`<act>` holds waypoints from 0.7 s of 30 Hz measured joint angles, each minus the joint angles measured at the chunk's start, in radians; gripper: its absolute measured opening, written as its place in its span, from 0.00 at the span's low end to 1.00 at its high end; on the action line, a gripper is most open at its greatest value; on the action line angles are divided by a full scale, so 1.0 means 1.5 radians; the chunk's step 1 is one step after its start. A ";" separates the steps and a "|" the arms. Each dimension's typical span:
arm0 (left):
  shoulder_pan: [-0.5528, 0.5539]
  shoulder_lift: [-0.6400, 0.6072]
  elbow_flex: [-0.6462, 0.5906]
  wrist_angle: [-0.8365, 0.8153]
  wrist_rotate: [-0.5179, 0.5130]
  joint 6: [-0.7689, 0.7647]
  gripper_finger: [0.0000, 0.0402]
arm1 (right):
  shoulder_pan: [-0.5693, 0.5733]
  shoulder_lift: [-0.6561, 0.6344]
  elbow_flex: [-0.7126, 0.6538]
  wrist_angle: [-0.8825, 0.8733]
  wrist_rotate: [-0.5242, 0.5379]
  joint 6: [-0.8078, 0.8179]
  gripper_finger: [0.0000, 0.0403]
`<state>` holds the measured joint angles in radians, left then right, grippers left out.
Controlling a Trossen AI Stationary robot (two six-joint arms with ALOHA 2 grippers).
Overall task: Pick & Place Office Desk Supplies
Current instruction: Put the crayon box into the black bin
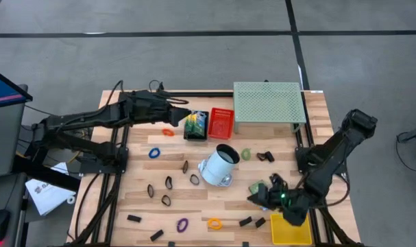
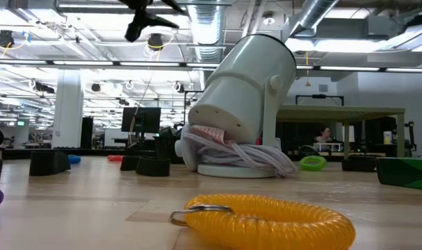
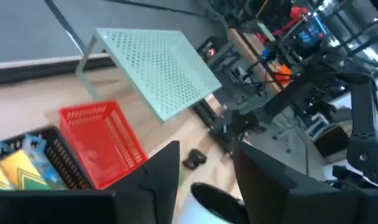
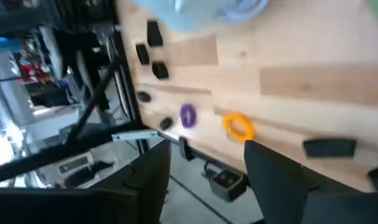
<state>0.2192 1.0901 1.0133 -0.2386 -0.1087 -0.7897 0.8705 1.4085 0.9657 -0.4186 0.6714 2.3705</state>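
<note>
Lighting was bright and even from ceiling strip lights (image 2: 217, 66); shadows were soft. Both wrist views showed motion blur; the yellow coil ring (image 2: 266, 219) was soft-focused.

Colours and patterns of the items on the light, plank-striped wooden desk (image 1: 194, 206).
Pale green perforated shelf (image 1: 268, 103), dotted with small holes; red mesh basket (image 1: 221, 123); black tray (image 1: 196, 126) holding yellow-green crayon boxes (image 3: 17, 169); white desk lamp (image 1: 218, 166) with a dark opening; yellow bin (image 1: 290, 229); coiled yellow ring (image 2: 263, 219); purple ring (image 1: 183, 224); blue ring (image 1: 153, 152); orange ring (image 1: 167, 132); green ring (image 1: 246, 154); black binder clips (image 1: 265, 156).
</note>
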 joint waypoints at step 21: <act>-0.068 -0.006 -0.001 0.155 0.110 0.132 0.36 | -0.095 0.068 0.181 -0.371 -0.341 -0.549 0.50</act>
<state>0.1174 1.0817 1.0119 -0.0056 0.0567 -0.5914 0.7276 1.5100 1.2373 -0.9747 0.1604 1.5465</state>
